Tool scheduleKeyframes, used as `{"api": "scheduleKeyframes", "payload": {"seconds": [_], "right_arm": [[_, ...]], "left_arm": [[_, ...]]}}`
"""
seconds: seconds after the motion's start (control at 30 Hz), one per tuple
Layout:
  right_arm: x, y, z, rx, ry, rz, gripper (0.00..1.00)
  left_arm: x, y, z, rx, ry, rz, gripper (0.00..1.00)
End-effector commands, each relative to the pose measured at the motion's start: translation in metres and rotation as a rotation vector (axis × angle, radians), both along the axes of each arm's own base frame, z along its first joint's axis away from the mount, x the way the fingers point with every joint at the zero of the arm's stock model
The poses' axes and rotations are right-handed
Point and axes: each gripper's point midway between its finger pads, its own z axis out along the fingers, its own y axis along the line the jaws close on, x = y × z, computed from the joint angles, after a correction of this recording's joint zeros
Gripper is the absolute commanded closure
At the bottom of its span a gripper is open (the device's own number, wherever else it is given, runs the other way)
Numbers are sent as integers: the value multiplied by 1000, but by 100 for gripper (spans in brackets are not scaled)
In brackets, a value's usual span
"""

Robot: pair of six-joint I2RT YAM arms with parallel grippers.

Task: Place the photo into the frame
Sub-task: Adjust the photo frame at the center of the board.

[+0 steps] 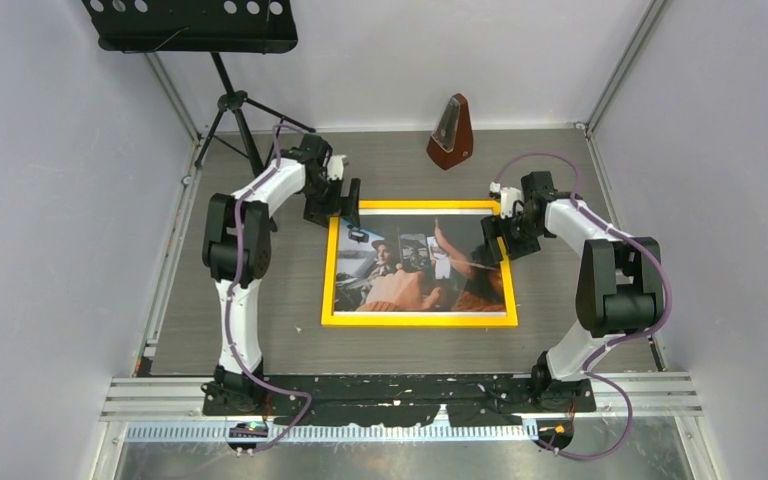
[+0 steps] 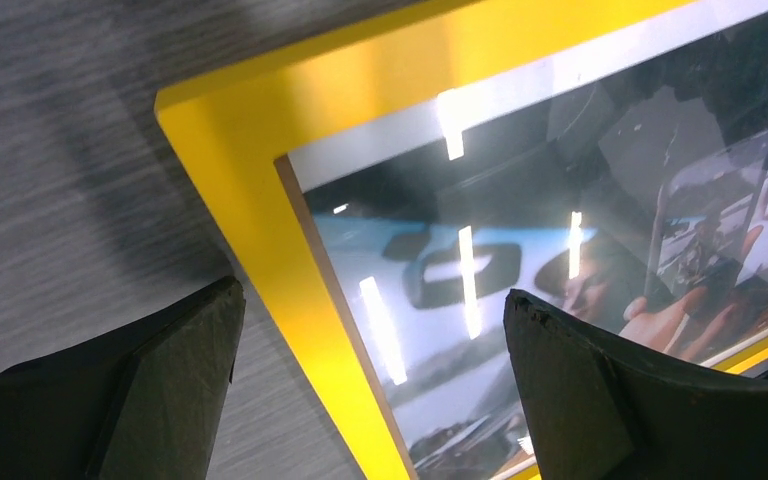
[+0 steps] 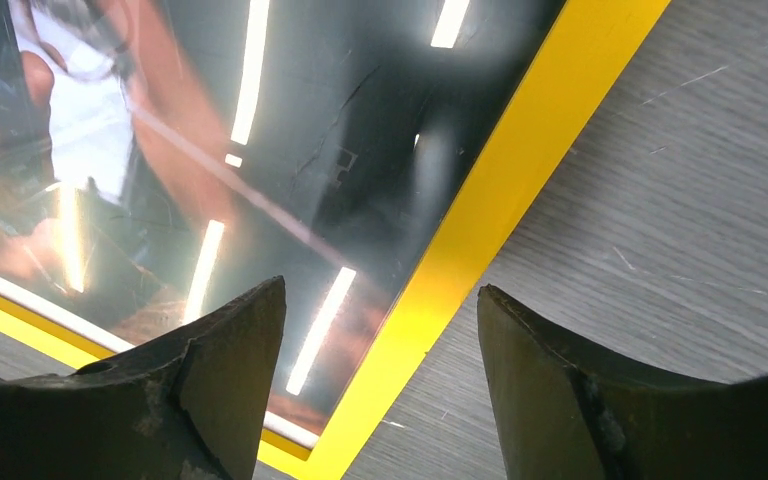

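The yellow frame (image 1: 420, 320) lies flat in the middle of the table, and the glossy photo (image 1: 415, 272) lies inside its strips. My left gripper (image 1: 345, 215) hovers over the frame's far left corner. In the left wrist view the left gripper (image 2: 370, 300) is open, straddling the frame's left strip (image 2: 260, 200) and the photo's edge (image 2: 520, 230). My right gripper (image 1: 505, 238) hangs over the frame's right side near the far corner. The right gripper (image 3: 382, 292) is open too, above the right strip (image 3: 520, 160) and the photo (image 3: 310, 120). Neither holds anything.
A brown metronome (image 1: 450, 132) stands at the back of the table. A black music stand (image 1: 230, 100) rises at the back left, its tray (image 1: 190, 25) overhead. Grey walls close in left, right and behind.
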Motion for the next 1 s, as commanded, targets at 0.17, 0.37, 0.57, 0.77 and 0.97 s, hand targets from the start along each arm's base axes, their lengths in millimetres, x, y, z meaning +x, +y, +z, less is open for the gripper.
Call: {"api": "scheduleKeyframes", "payload": {"seconds": [0.17, 0.37, 0.57, 0.77, 0.97], "right_arm": [[33, -27, 31, -9, -147, -99, 18], [28, -55, 49, 4, -208, -197, 12], [13, -88, 58, 2, -238, -287, 5], [1, -110, 61, -27, -247, -330, 5], [-6, -126, 69, -81, -282, -369, 5]], "left_arm": [[5, 35, 58, 60, -233, 41, 1], [-14, 63, 81, 142, -373, 48, 0], [-36, 77, 107, 165, -467, 56, 0], [-55, 89, 126, 166, -542, 69, 0], [-73, 110, 145, 200, -622, 119, 0]]}}
